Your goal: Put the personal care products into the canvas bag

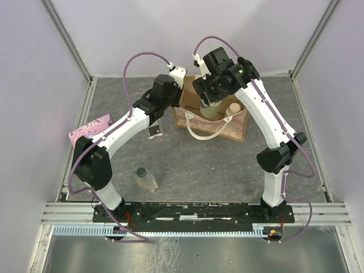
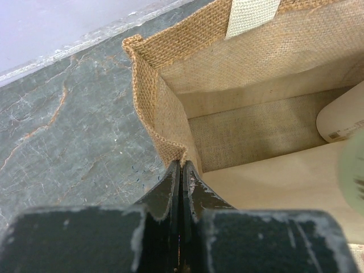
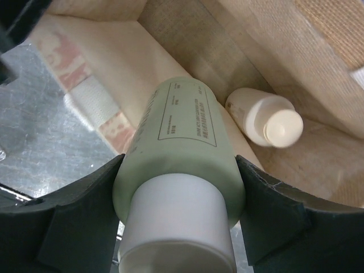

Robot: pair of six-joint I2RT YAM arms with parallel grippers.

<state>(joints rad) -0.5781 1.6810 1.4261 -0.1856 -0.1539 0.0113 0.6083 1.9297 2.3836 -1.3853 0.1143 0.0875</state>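
The right gripper (image 3: 179, 205) hugs the pale green bottle (image 3: 182, 136) by its white-capped end. The bottle points down into the tan canvas bag (image 1: 234, 129), at 1 o'clock on the counter (image 1: 227, 170). A cream bottle (image 3: 266, 118) lies inside. The left gripper (image 2: 182, 170) is pinched tight on the bag's corner.

The canvas bag (image 2: 149, 85) is coarse woven cloth, the pale green bottle (image 3: 182, 142) smooth matt plastic, the tabletop (image 2: 68, 131) veined grey stone-look.
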